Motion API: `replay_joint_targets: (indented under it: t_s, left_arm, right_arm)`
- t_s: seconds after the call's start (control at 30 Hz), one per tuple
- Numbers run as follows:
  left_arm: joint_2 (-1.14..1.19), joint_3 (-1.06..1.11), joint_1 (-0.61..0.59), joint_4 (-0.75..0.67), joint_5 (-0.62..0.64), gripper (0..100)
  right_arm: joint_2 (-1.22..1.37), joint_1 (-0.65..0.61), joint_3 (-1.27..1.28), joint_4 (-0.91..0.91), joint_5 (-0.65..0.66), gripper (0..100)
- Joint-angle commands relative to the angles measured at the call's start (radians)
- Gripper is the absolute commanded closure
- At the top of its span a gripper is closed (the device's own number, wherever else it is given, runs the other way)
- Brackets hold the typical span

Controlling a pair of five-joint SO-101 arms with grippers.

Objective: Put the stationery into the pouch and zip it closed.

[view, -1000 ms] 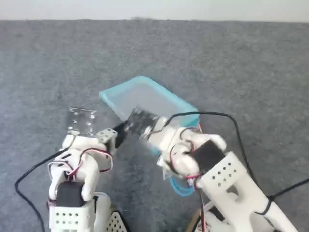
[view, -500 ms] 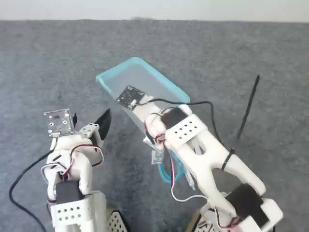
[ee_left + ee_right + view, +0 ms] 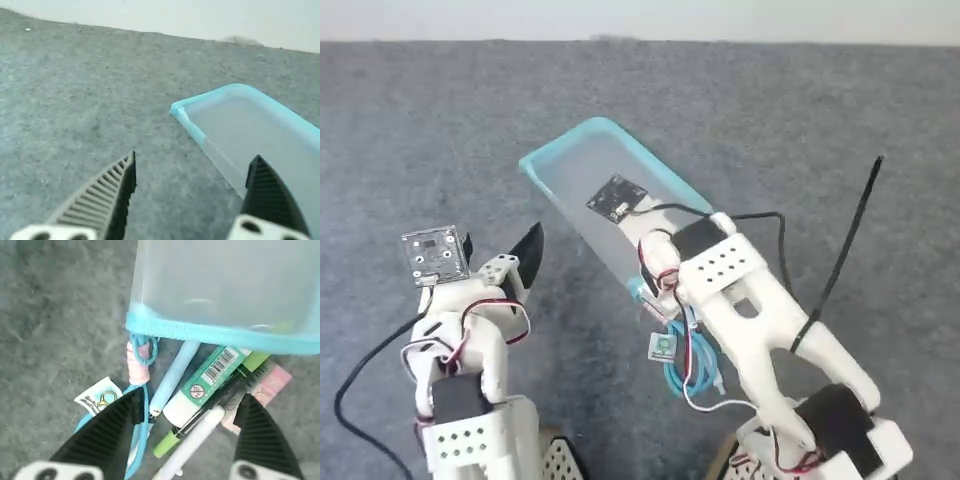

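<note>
The translucent pouch with a teal edge lies slantwise in mid-table. In the right wrist view its teal zipper edge has a pink pull with a blue cord. Stationery juts out past that edge: a light blue pen, a green-and-white glue stick, a green pen, a white pen and a pink eraser. My right gripper hangs open just above these items, holding nothing. My left gripper is open and empty, short of the pouch, at the left.
A small paper tag and a looped blue cord lie on the grey carpet beside the right arm. A black cable tie sticks up from that arm. Bare carpet surrounds the pouch.
The right arm has swung out over the pouch's near end, and the pouch slid slightly away. The left gripper drew back from the pouch's edge.
</note>
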Motion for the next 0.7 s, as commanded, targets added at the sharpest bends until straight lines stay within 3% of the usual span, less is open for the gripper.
replay_joint_targets:
  t_s: [0.0, 0.13, 0.67]
  left_arm:
    - [-0.014, -0.015, -0.002, -0.031, 0.015, 67]
    - [-0.014, -0.013, -0.002, -0.029, 0.015, 67]
    - [-0.014, -0.013, 0.0, -0.028, 0.015, 67]
  right_arm:
    - [-0.059, -0.065, 0.038, -0.076, -0.043, 71.3]
    - [-0.044, -0.119, 0.069, -0.168, -0.133, 71.3]
    - [0.162, -0.122, 0.068, -0.26, -0.147, 71.3]
